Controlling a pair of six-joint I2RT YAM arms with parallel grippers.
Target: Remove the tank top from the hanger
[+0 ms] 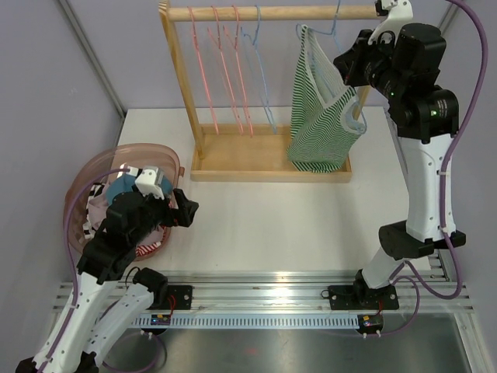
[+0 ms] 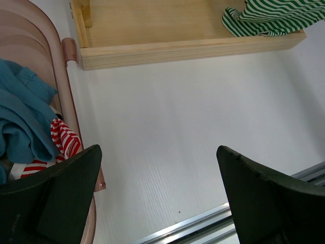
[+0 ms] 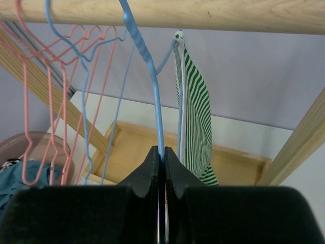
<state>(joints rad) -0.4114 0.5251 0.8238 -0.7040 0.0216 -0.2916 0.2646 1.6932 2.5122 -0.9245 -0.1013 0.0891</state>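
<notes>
The green-and-white striped tank top (image 1: 322, 116) hangs on a blue wire hanger (image 1: 335, 23) at the right end of the wooden rack's rail (image 1: 272, 13). Its hem rests in the rack's base tray. My right gripper (image 1: 340, 64) is up beside the top. In the right wrist view it (image 3: 163, 152) is shut on the blue hanger's wire (image 3: 155, 107), with the tank top (image 3: 195, 117) just to the right. My left gripper (image 1: 190, 208) is open and empty, well above the table beside the basket; in the left wrist view it (image 2: 158, 152) faces bare table, with the tank top's hem (image 2: 274, 20) at the top right corner.
Several empty pink hangers (image 1: 225, 70) and a blue one (image 1: 260, 78) hang left of the tank top. The rack's wooden base tray (image 1: 233, 167) stands at the back. A pink basket (image 1: 81, 183) with clothes sits at the left; its rim (image 2: 63, 96) is beside my left finger.
</notes>
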